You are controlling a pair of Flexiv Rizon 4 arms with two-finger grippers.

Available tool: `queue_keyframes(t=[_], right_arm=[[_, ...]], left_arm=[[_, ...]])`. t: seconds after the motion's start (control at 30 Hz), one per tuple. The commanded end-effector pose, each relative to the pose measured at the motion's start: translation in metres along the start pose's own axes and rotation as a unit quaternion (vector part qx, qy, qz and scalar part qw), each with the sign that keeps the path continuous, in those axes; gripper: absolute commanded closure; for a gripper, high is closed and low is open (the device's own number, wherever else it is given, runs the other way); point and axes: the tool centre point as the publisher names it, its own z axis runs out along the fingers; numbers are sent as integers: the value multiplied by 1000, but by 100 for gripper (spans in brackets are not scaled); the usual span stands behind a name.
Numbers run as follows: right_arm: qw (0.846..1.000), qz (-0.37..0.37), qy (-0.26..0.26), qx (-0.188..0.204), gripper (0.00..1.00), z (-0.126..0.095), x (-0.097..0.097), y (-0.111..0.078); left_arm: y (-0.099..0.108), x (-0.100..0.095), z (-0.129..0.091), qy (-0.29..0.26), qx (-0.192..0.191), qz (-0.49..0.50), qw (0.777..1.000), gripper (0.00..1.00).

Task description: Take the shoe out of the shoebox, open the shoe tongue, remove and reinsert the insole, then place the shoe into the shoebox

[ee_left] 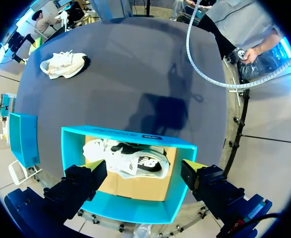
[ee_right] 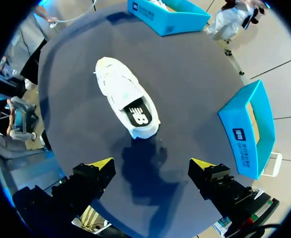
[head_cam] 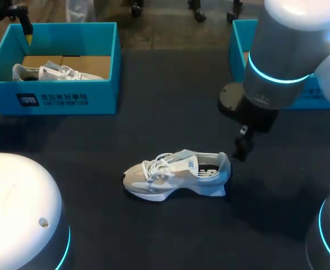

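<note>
A white and grey shoe [head_cam: 176,174] lies on its sole mid-table, its dark insole [ee_right: 138,114] showing at the heel opening. My right gripper [head_cam: 243,147] hangs open just beyond the heel; in the right wrist view the gripper [ee_right: 151,166] has the shoe [ee_right: 128,96] ahead of its spread fingers. At the far left stands a blue shoebox [head_cam: 63,101] holding a second white shoe [head_cam: 52,72]. My left gripper [head_cam: 10,28] hovers open above that box; its wrist view looks down past the gripper [ee_left: 144,168] at the box [ee_left: 128,133] and the shoe inside [ee_left: 130,158].
A second blue box [head_cam: 238,45] stands at the far right, partly hidden behind my right arm, and shows beside the right gripper as a box [ee_right: 249,129]. Dark tabletop surrounds the loose shoe.
</note>
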Motion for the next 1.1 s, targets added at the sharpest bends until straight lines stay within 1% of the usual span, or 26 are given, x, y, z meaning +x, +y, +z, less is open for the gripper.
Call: queue_keyframes(t=[0.03, 0.1, 0.23, 0.3, 0.37, 0.5, 0.53, 0.6, 0.63, 0.73, 0.77, 0.8, 0.87, 0.93, 1.03, 1.1], right_arm=[[999, -26, 11, -39, 0, 2, -2, 0], [997, -35, 9, -70, 0, 5, -3, -2], [994, -65, 25, -85, 0, 7, -8, -8], [991, -79, 25, -105, 0, 9, -11, -10], [988, -94, 30, -117, 0, 10, -14, -14], [980, -114, 17, -163, 0, 8, -22, -23], [978, -120, 17, -169, 0, 8, -24, -25], [971, -136, 13, -196, 0, 8, -29, -28], [967, -149, 19, -205, 0, 8, -31, -30], [957, -184, 39, -223, 0, 14, -36, -32], [954, -193, 48, -223, 0, 15, -37, -34], [949, -203, 54, -235, 0, 19, -39, -35], [942, -211, 57, -254, 0, 24, -42, -39], [939, -216, 60, -261, 0, 28, -43, -42], [931, -215, 56, -288, 0, 37, -47, -50], [924, -222, 58, -307, 0, 42, -48, -54]], left_arm=[[-2, 0, 0, 1, -2, 0, 1000, 0], [-2, 0, 0, 1, -2, 0, 1000, 0], [-2, 0, 0, 1, -2, 0, 1000, 0], [-2, 0, 0, 1, -2, 0, 1000, 0], [-2, 0, 0, 1, -2, 0, 1000, 0], [-2, 0, 0, 1, -2, 0, 1000, 0], [-2, 0, 0, 1, -2, 0, 1000, 0], [-2, 0, 0, 1, -2, 0, 1000, 0], [-2, 0, 0, 1, -2, 0, 1000, 0], [-2, 0, 0, 1, -2, 0, 1000, 0], [-2, 0, 0, 1, -2, 0, 1000, 0], [-2, 0, 0, 1, -2, 0, 1000, 0], [-2, 0, 0, 1, -2, 0, 1000, 0], [-2, 0, 0, 1, -2, 0, 1000, 0], [-2, 0, 0, 1, -2, 0, 1000, 0], [-2, 0, 0, 1, -2, 0, 1000, 0]])
